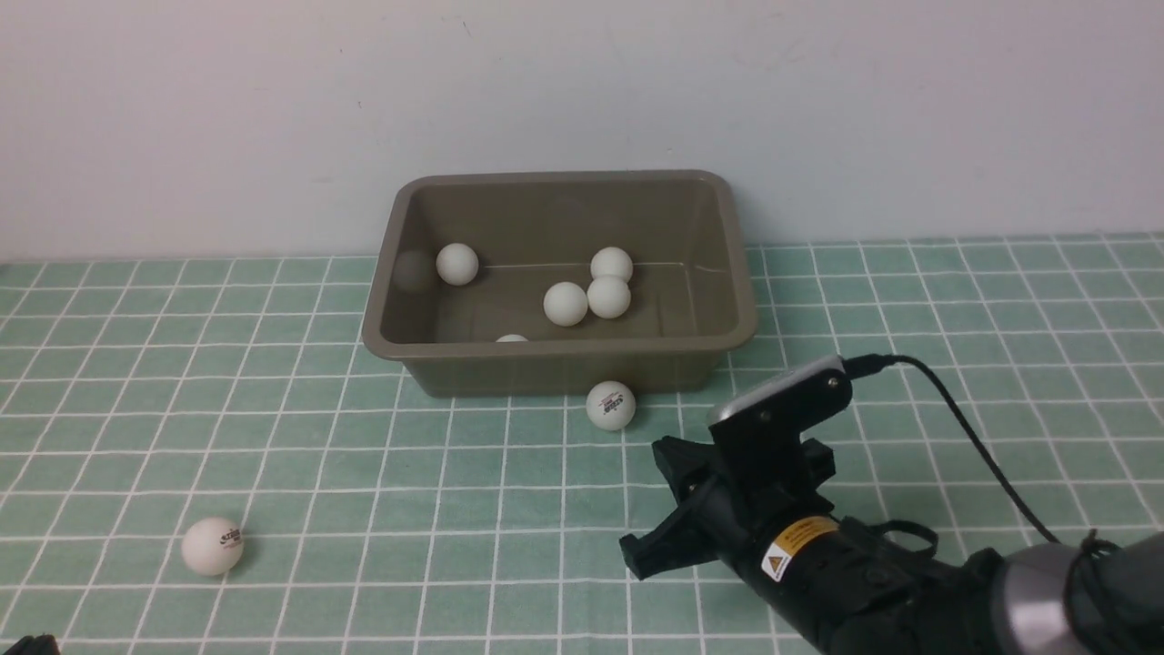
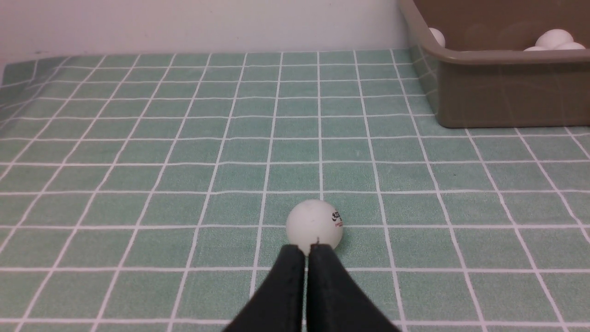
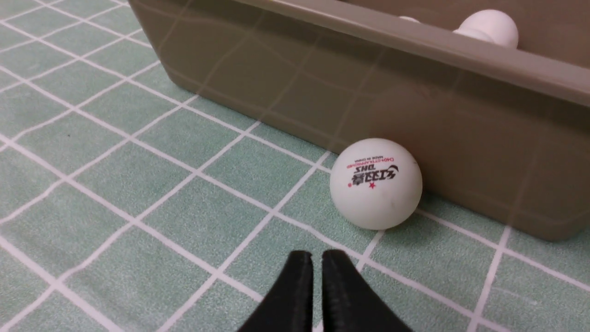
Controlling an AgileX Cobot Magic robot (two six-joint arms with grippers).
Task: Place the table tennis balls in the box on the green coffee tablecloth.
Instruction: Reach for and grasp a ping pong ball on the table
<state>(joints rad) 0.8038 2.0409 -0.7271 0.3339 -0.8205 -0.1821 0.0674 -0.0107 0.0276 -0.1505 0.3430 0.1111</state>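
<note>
Empty right hand (image 3: 317, 258), tips nearly pressed together, lines up on the ball (image 3: 375, 183) lodged at the box's (image 3: 299, 78) 6 o'clock.

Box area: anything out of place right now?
Yes. One table tennis ball sits on the tablecloth against the box, outside its near wall; another ball lies alone at front left. Nothing looks damaged.
</note>
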